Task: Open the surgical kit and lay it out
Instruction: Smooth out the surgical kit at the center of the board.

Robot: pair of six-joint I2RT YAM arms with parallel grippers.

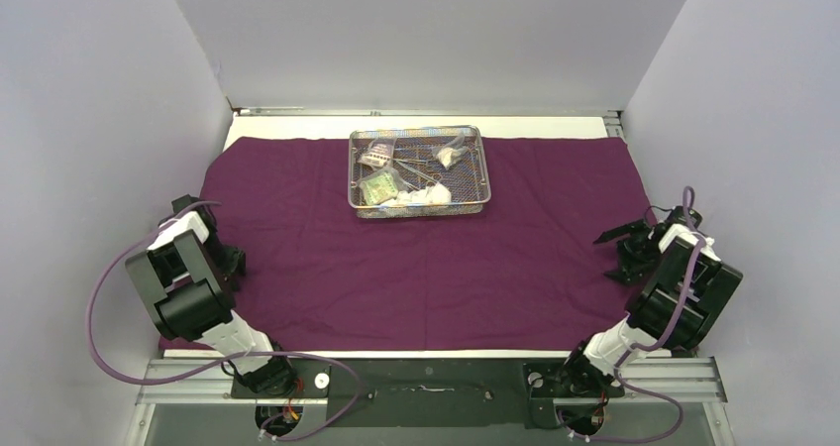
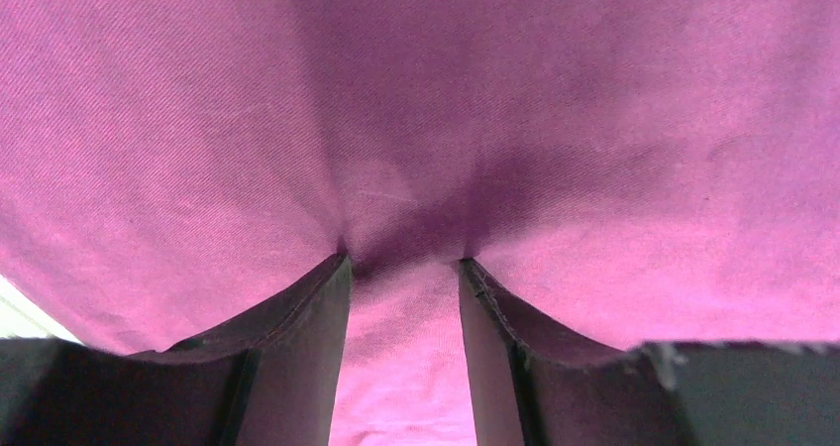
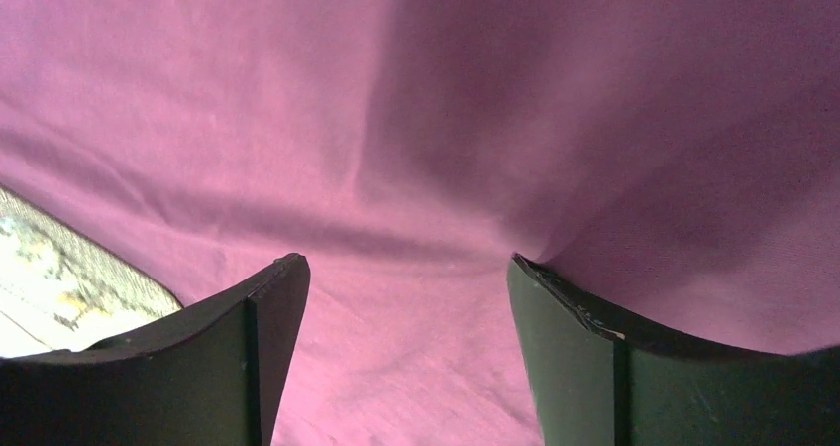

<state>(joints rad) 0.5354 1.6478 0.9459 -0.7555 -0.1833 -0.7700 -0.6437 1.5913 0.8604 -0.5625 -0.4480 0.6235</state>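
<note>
The cloth (image 1: pixel 426 268) lies spread over most of the surface (image 1: pixel 416 126), which shows bare in a strip behind it, at the upper middle of the frame. The tray (image 1: pixel 420 214) sits on the far middle part of the cloth. In the tray, packets (image 1: pixel 377 188) lie at the left, gauze wads (image 1: pixel 433 195) along the near side, and small tools (image 1: pixel 421 171) in the middle. The left arm (image 1: pixel 188 287) stands at the cloth's left edge in the lower left of the frame, the right arm (image 1: pixel 683 287) at its right edge in the lower right

Two dark fingers (image 3: pixel 248 362) stand wide apart before creased purple cloth (image 3: pixel 446 109) filling the view.
</note>
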